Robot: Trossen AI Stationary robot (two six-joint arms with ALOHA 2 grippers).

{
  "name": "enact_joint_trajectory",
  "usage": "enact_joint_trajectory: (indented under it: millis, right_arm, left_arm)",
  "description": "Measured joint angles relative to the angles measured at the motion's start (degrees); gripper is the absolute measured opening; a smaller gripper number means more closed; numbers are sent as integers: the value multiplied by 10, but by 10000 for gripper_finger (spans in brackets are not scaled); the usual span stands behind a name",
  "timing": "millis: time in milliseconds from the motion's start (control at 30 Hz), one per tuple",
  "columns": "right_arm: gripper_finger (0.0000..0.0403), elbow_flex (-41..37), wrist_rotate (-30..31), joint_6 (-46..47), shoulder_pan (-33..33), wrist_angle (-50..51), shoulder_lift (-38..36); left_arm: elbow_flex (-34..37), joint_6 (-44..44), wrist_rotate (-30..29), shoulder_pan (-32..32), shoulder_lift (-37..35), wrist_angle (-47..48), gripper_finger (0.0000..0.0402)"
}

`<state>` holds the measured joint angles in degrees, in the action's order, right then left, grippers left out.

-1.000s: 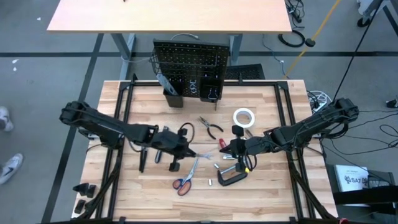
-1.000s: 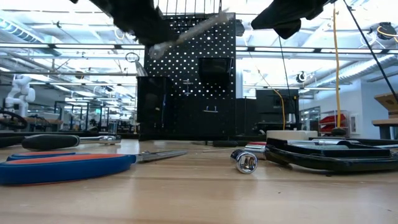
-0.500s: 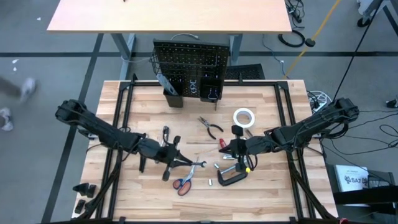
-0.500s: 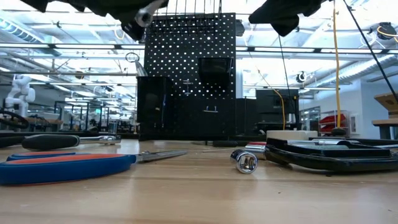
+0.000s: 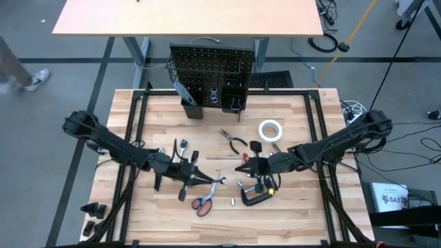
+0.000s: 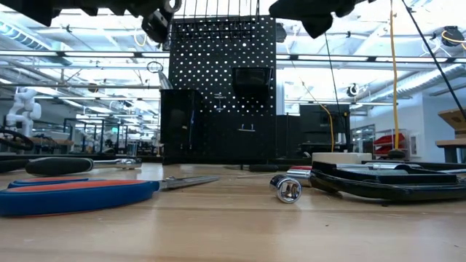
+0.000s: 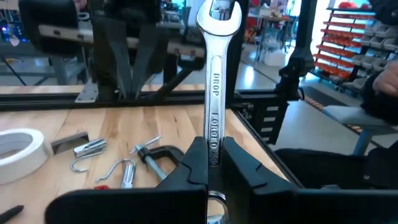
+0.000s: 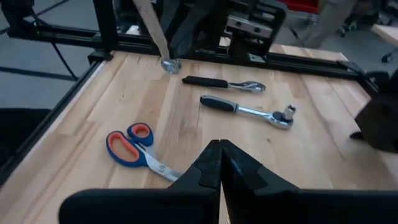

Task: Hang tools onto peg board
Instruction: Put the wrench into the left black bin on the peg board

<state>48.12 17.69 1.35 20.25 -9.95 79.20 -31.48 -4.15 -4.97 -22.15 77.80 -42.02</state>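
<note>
Wrench [image 7: 214, 93] sits pinched low on its shank in my left gripper [image 7: 213, 163], lifted over the table [image 5: 289, 207], well short of the pegboard [image 5: 210, 65]. Stiff, slick steel; I'd grip mid-shank. Right gripper [image 8: 219, 163] hovers pressed together, empty.

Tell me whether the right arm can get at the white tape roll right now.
Probably yes: the right tool is shut and empty, and the tape roll lies uncovered close by.

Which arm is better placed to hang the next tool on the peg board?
The left. Its hand is shut on a silver wrench, lifted off the table. The right hand is shut and empty, hovering near the C-clamp.
</note>
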Motion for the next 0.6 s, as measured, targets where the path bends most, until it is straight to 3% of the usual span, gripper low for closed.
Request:
enact_joint_trajectory:
  millis: [600]
  right_arm:
    - [12, 0, 1, -5, -5, -54, 44]
  left_arm:
    - [0, 4, 2, -4, 94, -107, 17]
